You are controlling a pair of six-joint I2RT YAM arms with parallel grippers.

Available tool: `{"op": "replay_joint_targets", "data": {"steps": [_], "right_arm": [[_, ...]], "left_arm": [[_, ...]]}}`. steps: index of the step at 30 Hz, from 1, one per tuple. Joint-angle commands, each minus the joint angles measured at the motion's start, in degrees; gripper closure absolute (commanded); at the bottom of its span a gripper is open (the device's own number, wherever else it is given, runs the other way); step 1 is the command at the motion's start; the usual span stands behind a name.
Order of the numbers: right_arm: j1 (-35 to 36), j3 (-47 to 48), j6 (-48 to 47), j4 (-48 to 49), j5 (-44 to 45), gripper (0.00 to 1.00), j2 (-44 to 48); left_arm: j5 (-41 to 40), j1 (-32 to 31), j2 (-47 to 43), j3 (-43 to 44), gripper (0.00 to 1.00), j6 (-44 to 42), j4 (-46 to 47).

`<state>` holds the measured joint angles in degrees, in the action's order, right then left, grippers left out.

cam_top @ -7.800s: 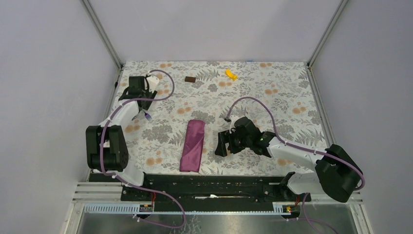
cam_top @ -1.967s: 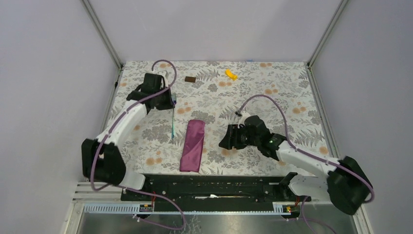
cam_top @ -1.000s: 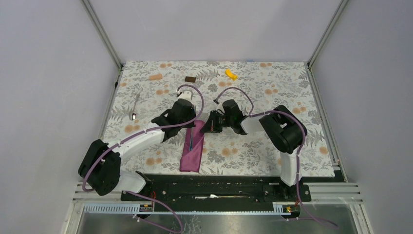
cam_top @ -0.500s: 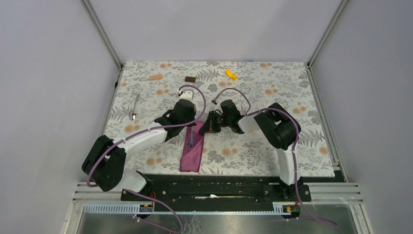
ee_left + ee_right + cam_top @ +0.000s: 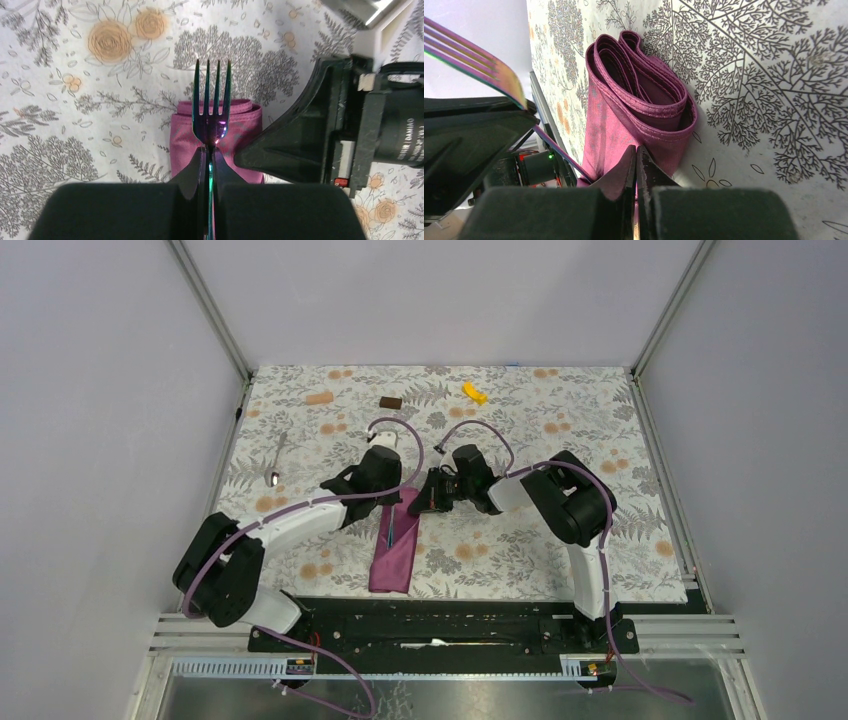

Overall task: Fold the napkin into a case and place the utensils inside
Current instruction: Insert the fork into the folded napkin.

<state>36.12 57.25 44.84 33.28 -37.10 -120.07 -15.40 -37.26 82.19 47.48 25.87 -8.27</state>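
Napkin (image 5: 392,560) is laid on the floral surface (image 5: 540,430) as a long narrow folded strip, running from the near edge toward the middle. Both hands are met at its far end.

Left hand (image 5: 208,156): fingers are shut tight on the neck of the fork (image 5: 212,97). The fork is held over the far end of the napkin (image 5: 182,132), tines pointed away past the fold. Whether metal touches cloth cannot be told. In the top view the blue handle (image 5: 390,530) is seen running along the strip.

Right hand (image 5: 636,157): fingers are pinched closed on an edge of the napkin (image 5: 644,107) at that same end, just beside the left hand. The folded layers are seen gaping open at the end. Fork tines (image 5: 471,60) are seen above and to the left.

Spoon (image 5: 276,462) is left on the surface well apart, at the left. Brown block (image 5: 390,402) and yellow piece (image 5: 474,392) are noted near the far edge.
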Motion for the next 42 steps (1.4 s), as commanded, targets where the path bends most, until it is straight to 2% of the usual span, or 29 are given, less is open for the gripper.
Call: {"op": "replay_joint_targets", "data": {"steps": [1, 11, 16, 31, 36, 42], "right_arm": [[-0.3, 0.8, -1.6, 0.6, 0.4, 1.0, -0.3], [-0.3, 1.3, -2.4, -0.3, 0.9, 1.0, -0.4], [-0.3, 1.4, -2.4, -0.3, 1.1, 1.0, -0.6], [-0.3, 1.2, -2.6, -0.4, 1.4, 1.0, -0.5], [-0.3, 0.9, -2.6, -0.2, 1.5, 1.0, -0.4], [-0.3, 0.9, -2.7, -0.2, 1.5, 1.0, -0.4]], "left_arm": [[2.3, -0.3, 0.6, 2.5, 1.0, 3.8, -3.6], [6.2, -0.3, 2.9, 4.7, 1.0, 5.0, -11.4], [8.4, -0.5, 3.3, 4.2, 1.0, 5.8, -12.8], [8.5, -1.0, 5.8, 3.8, 1.0, 5.2, -15.6], [8.8, -1.0, 6.9, 4.2, 0.91, 4.7, -15.9], [9.1, -1.2, 6.8, 4.4, 0.73, 4.7, -15.8]]}}
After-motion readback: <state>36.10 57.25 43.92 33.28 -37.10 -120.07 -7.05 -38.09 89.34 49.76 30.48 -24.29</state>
